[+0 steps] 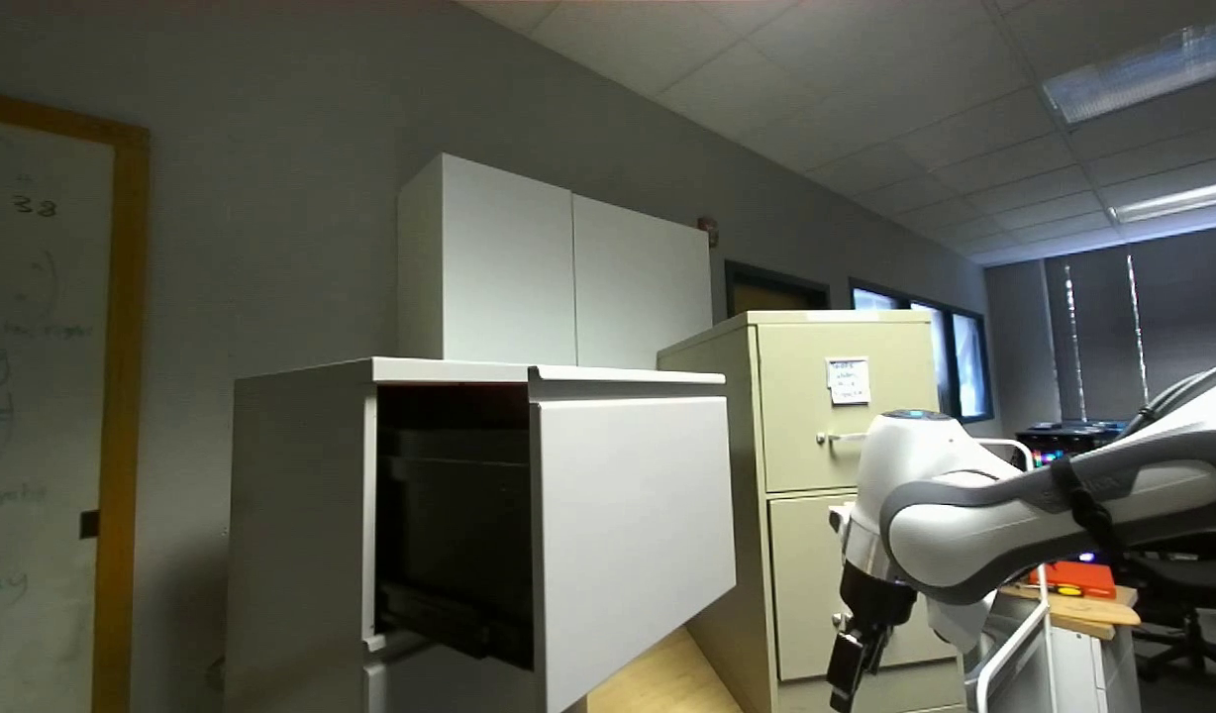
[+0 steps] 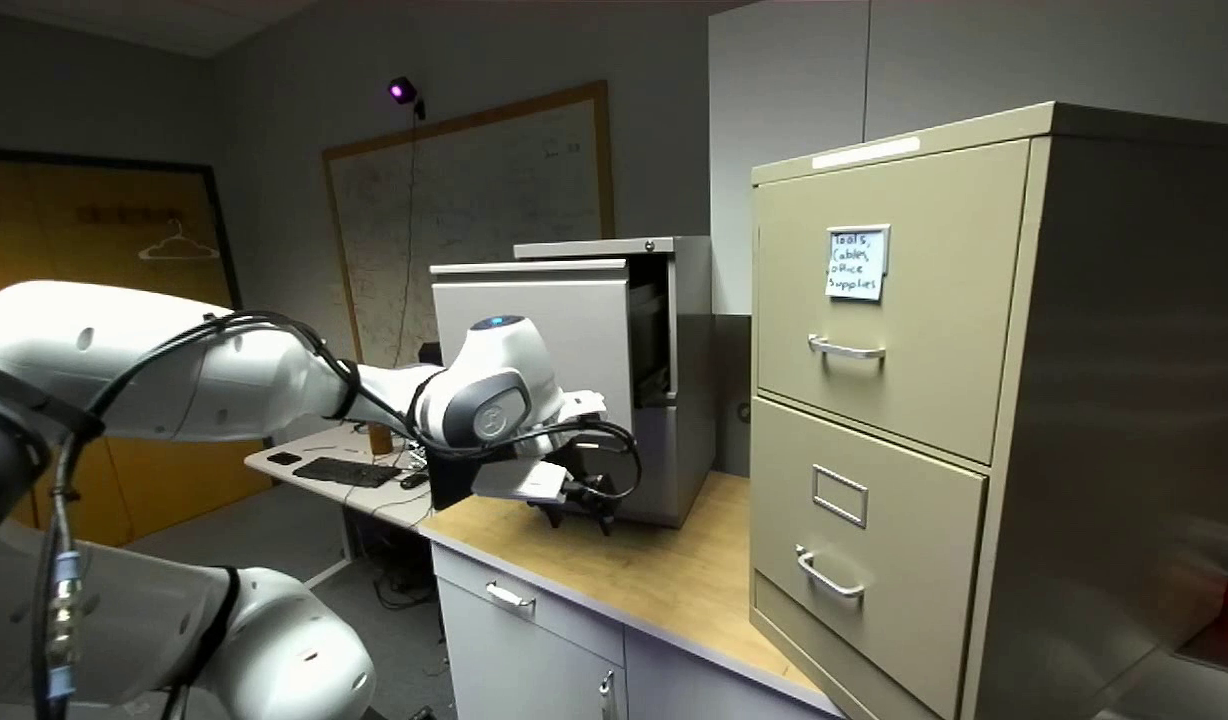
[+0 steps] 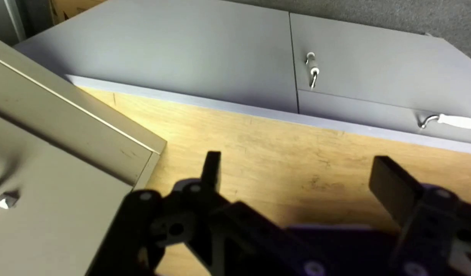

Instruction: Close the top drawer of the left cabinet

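Observation:
The top drawer (image 1: 633, 525) of the left cabinet (image 1: 291, 535) is pulled far out, its dark side showing. Its plain light-grey front also shows in an exterior view (image 2: 596, 345), partly hidden by the arm; the cabinet's side (image 2: 696, 400) is behind it. My gripper (image 1: 848, 678) is off to the right of the drawer front in the other exterior view, apart from it and pointing down. In an exterior view the gripper (image 2: 579, 525) hangs low, above the wooden counter. In the wrist view its fingers (image 3: 297, 165) are wide apart with only counter between them. The drawer does not show in the wrist view.
A beige filing cabinet (image 2: 894, 300) with handles stands beside the grey cabinet, its corner (image 3: 143, 168) near the gripper in the wrist view. The wooden counter (image 2: 654, 575) has a cupboard with handles (image 3: 312, 69) below it. A white cupboard (image 1: 509, 267) is behind.

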You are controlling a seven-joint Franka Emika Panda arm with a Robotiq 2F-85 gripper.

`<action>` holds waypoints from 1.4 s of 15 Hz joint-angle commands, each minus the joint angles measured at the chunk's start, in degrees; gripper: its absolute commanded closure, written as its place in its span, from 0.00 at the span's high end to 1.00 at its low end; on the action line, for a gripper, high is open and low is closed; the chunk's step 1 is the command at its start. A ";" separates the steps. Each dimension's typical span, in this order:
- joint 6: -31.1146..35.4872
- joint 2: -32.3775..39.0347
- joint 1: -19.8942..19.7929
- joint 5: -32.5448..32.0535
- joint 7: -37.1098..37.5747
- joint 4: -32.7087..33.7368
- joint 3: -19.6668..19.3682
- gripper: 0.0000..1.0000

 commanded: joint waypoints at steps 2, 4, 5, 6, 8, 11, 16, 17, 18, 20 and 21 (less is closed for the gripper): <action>-0.57 -7.61 2.66 2.86 -2.16 0.72 0.49 1.00; -0.25 -9.77 4.19 3.51 -1.86 1.12 0.96 1.00; -0.25 -10.68 4.97 3.98 -1.69 1.42 1.12 0.91; -0.10 -11.38 5.76 4.45 -1.50 1.67 1.38 0.75; 0.41 -12.38 7.12 5.30 -1.13 2.08 1.87 0.59; 2.35 -13.06 8.97 6.56 -0.75 2.38 2.63 0.36; 6.50 -12.24 11.62 7.59 -0.16 4.69 4.76 0.04; 7.60 -11.74 12.43 7.91 -0.24 5.34 5.07 0.02; 8.65 -11.08 13.04 8.13 -0.19 6.03 5.52 0.00; 11.07 -9.31 14.43 8.60 0.11 7.41 6.33 0.03; 11.97 -8.26 15.36 9.06 0.21 8.18 6.56 0.05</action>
